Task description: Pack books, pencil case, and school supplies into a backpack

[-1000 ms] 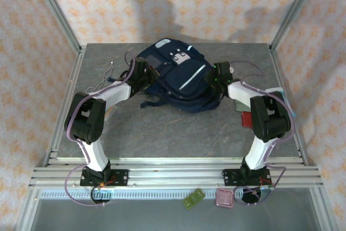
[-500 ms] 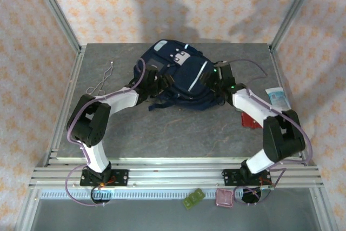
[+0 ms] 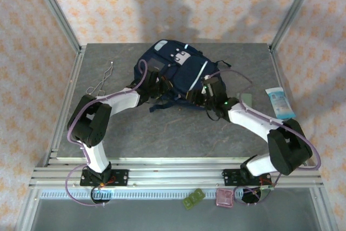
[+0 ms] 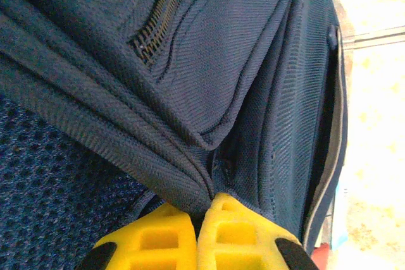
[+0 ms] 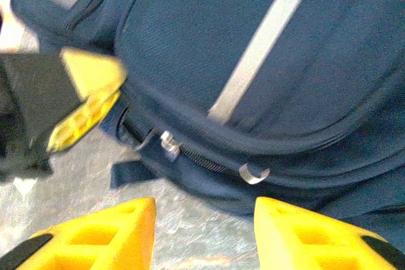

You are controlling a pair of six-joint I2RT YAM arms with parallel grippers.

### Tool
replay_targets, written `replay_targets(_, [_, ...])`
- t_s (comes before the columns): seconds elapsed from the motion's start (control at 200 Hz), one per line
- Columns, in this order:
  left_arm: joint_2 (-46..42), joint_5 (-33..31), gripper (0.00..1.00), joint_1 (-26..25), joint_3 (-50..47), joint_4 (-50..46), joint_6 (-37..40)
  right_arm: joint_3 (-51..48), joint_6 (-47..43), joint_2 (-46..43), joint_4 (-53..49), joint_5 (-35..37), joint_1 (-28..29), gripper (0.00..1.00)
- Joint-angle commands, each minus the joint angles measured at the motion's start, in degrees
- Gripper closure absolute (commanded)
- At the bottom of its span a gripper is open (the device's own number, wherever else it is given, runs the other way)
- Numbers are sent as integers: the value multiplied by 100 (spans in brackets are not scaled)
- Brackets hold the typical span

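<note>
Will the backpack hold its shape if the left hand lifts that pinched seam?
Probably not: the backpack folds softly where the left hand pinches it, so it likely sags. The coarse weave looks grippy; slipping seems unlikely.

Before me: grey stone-look tabletop [image 3: 178,133], metal rails [image 3: 162,169] along near edge. Big navy-blue fabric backpack [image 3: 181,68] lies at far centre, pale stripe and grey patch facing up, dark strap [image 3: 162,105] trailing onto bare surface at its near side. To my far left, thin bent wire [image 3: 102,82], well apart from backpack. Near right edge, pale blue-and-white flat packet [image 3: 280,103]. Small grey-green square piece [image 3: 246,99] between packet and backpack.
</note>
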Motion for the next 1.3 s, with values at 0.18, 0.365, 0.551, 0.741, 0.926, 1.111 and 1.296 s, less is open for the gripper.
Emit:
replay_targets(0.18, [-551,523,100,-118,260,534,-364,179,142,523,1005,104,496,55])
replay_targets(0.365, [-645,555,100,-136,266,611,-428,502,457,953,935,805,510,57])
replay_targets(0.551, [-652,720,100,-162,173,911,-641,560,611,1058,1351,1246,510,59])
replay_targets(0.741, [-632,778,100,-193,150,1012,-718,998,661,1543,1299,1457,510,74])
replay_targets(0.926, [-613,778,100,-197,84,1070,-747,1144,896,1719,1229,1837,518,92])
replay_targets(1.111, [-630,509,100,-129,54,926,-584,1321,856,1808,448,1883,510,100])
replay_targets(1.296, [-634,69,100,98,28,484,-115,987,343,1338,-650,1636,444,100])
